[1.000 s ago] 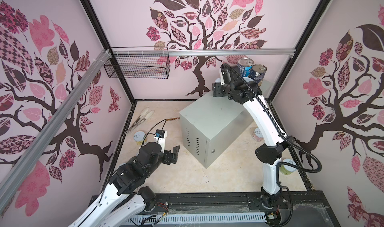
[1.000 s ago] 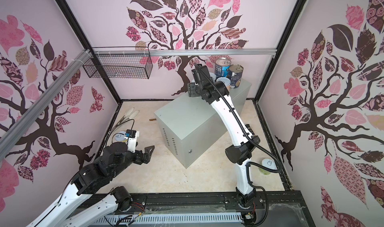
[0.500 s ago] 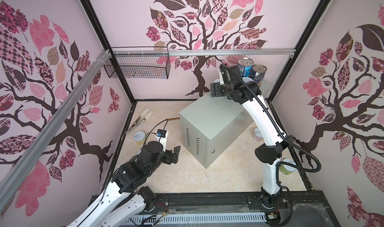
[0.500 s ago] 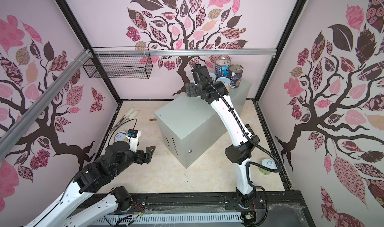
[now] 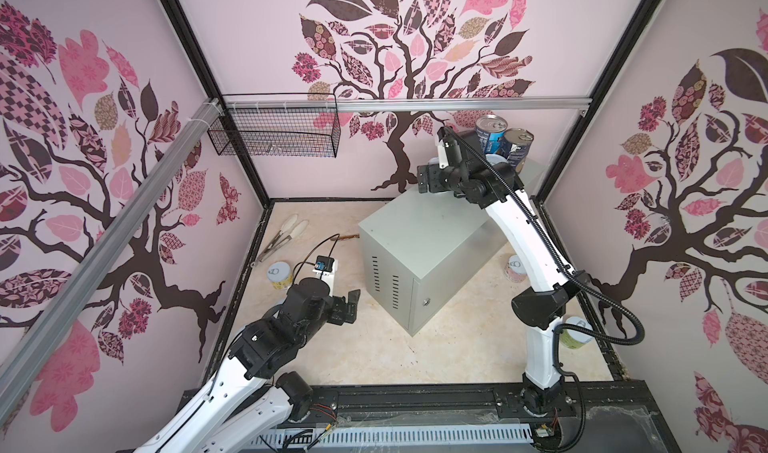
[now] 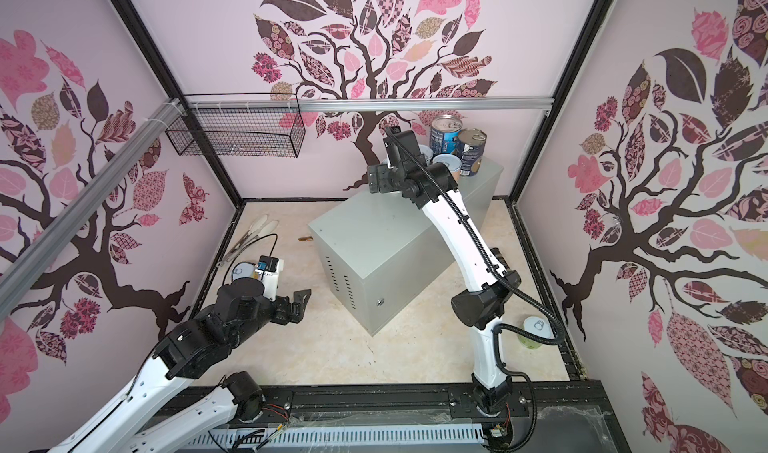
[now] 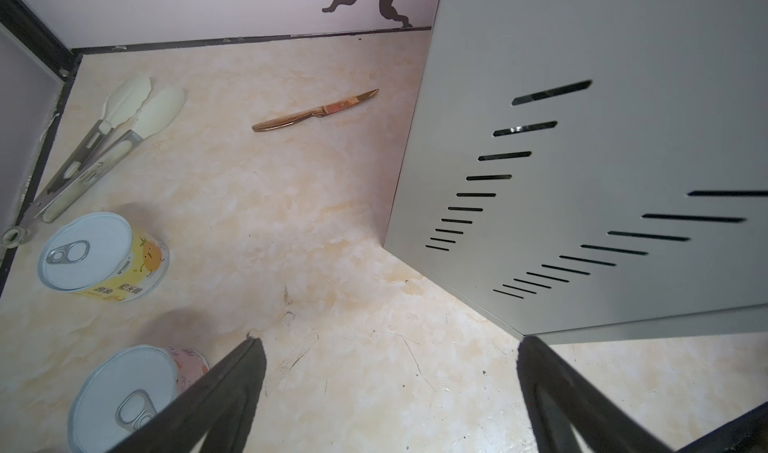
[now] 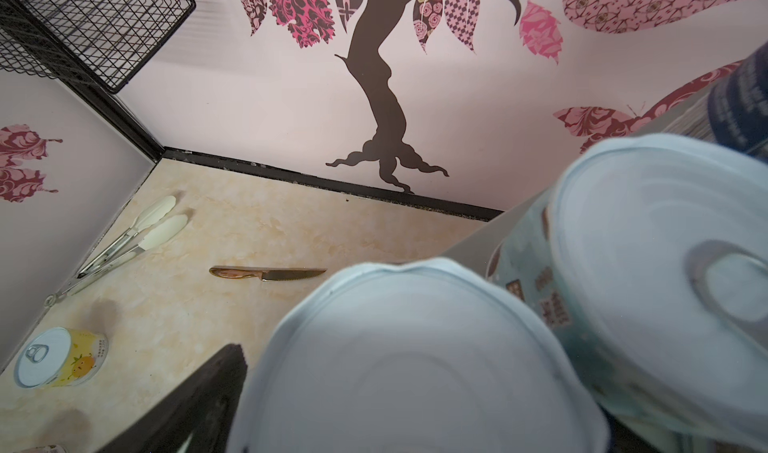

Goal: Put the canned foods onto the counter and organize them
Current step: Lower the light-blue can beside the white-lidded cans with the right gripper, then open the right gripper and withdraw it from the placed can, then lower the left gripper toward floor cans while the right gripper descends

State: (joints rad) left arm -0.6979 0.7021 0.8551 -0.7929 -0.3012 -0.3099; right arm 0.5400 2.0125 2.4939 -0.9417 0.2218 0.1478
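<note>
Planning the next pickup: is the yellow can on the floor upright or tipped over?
Upright: the yellow can stands on its base on the floor, pull-tab lid facing up.

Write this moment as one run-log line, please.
left pincer open, empty, over floor | right pincer at cans on counter, grip unclear | yellow can on floor

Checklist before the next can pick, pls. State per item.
1. Left gripper open, empty: ok.
2. Right gripper clear of the short can: cannot tell; only one finger shows beside its lid.
3. Yellow can upright on the floor: ok.
4. Pink can upright, near the left gripper: ok.
5. Bare room on the counter top: ok.
6. Knife clear of both floor cans: ok.
</note>
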